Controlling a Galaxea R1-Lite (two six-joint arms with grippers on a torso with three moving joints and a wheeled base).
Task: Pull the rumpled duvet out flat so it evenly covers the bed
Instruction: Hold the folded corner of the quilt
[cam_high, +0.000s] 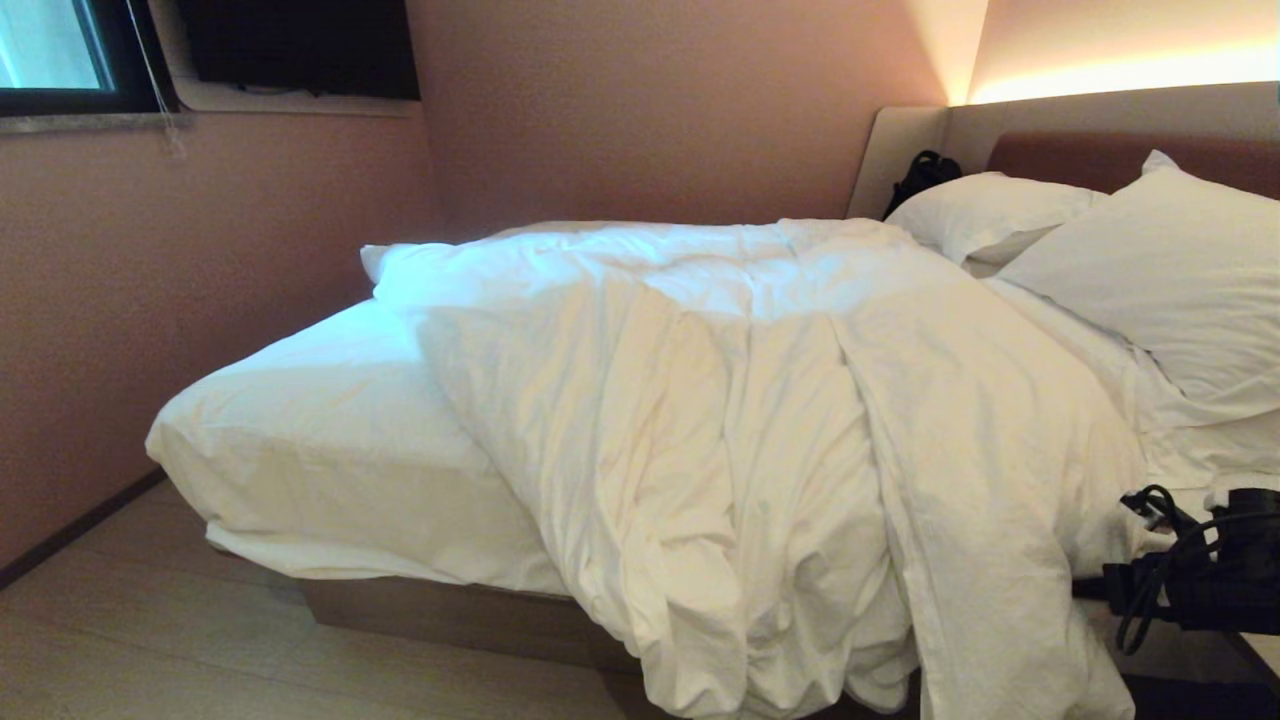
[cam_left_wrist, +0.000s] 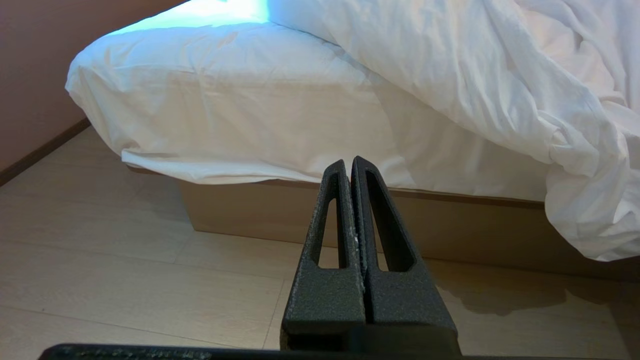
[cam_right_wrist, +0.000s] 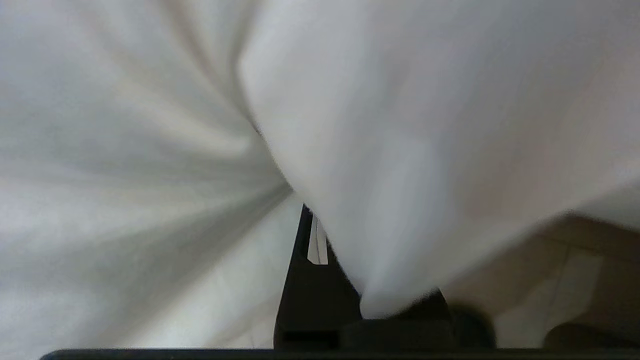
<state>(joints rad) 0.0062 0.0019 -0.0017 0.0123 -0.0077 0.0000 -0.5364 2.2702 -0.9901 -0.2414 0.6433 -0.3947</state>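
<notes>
The rumpled white duvet (cam_high: 760, 400) lies bunched across the middle of the bed (cam_high: 320, 400) and spills over the near side down to the floor. The foot end of the mattress is bare sheet. My right arm (cam_high: 1200, 570) reaches into the duvet's hanging edge at the lower right. In the right wrist view my right gripper (cam_right_wrist: 310, 210) is shut on a fold of the duvet (cam_right_wrist: 400, 125), which drapes over one finger and hides it. My left gripper (cam_left_wrist: 348, 162) is shut and empty, low above the floor, facing the bed's tan base (cam_left_wrist: 280, 210).
Two white pillows (cam_high: 1170, 270) lean on the padded headboard (cam_high: 1090, 150) at the right, with a black bag (cam_high: 925, 175) behind them. A pink wall (cam_high: 150, 300) runs close along the bed's foot end. Pale wood floor (cam_high: 150, 620) lies in front.
</notes>
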